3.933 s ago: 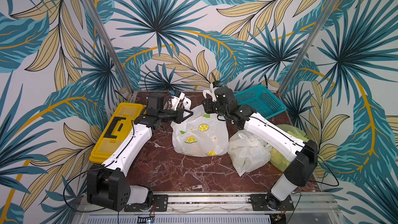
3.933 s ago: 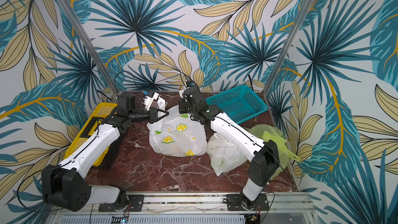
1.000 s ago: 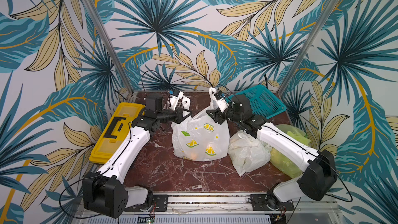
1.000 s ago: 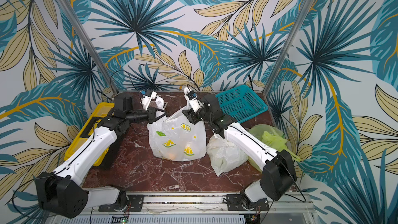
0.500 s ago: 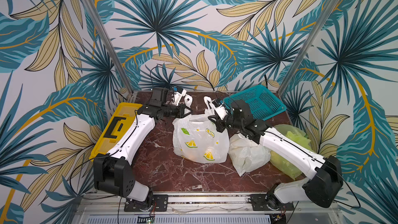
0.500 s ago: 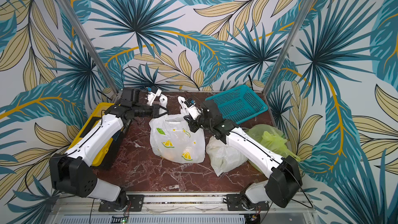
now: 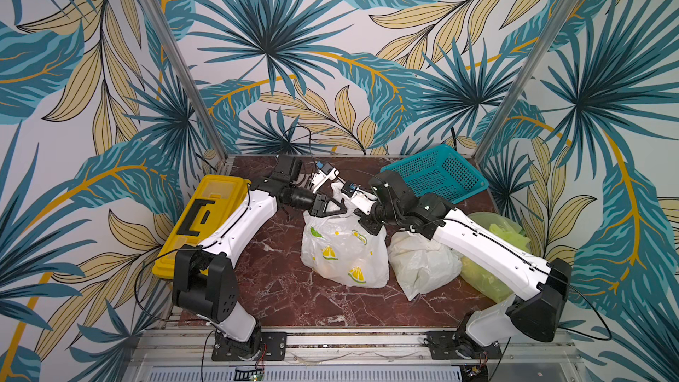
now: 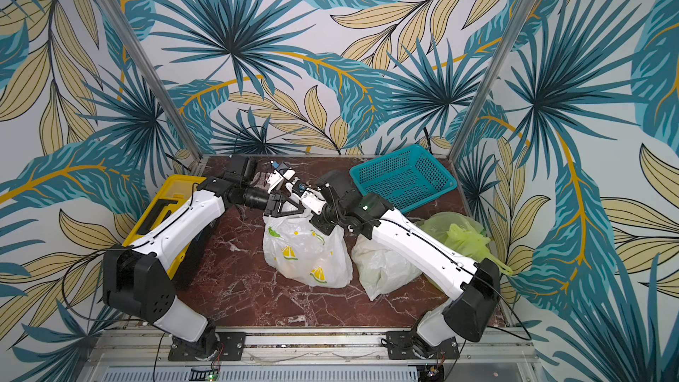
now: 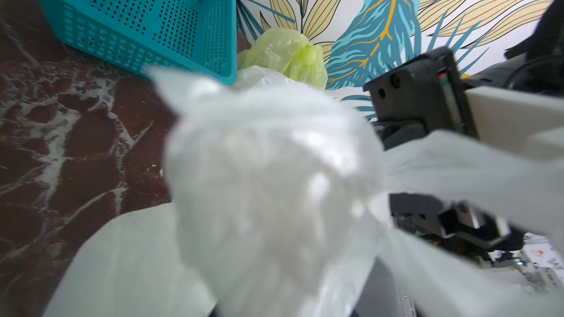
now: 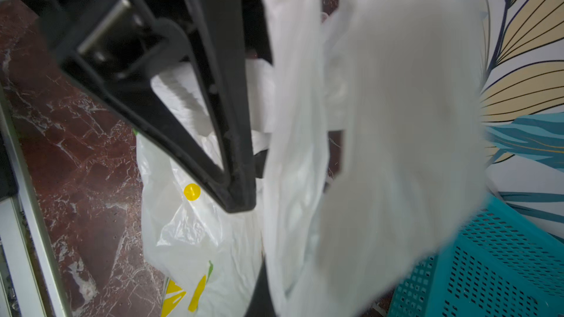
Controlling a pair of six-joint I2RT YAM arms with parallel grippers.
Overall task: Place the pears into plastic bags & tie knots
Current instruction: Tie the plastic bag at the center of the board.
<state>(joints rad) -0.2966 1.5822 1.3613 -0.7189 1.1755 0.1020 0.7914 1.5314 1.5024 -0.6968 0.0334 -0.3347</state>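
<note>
Standing over the bench (image 7: 279, 288), I see the two arms meet nose to nose above the lemon-print bag (image 7: 341, 255), which sits upright at mid-frame in both top views. The left tool (image 7: 326, 208) reaches in from the left of the frame and the right tool (image 7: 367, 221) from the right. The bag's gathered mouth lies just below and between them.

The right tool is clenched. In its wrist view a white handle (image 10: 293, 102) hangs close before the lens, so I judge it is pinching that strip. The handle's long axis runs up from the bag mouth toward the back wall.

The left tool's black fingers (image 10: 236, 163) sit right against the bag top, but I cannot tell whether they are parted or gripping plastic.

I cannot pick out the pears; only a faint warm tint shows low through the bag.

For the knot, the loose plastic lies toward frame right of the left tool, so the right arm looks nearer to it.

A plain white bag (image 7: 419, 266) and a green bag (image 7: 492, 251) rest further right.
</note>
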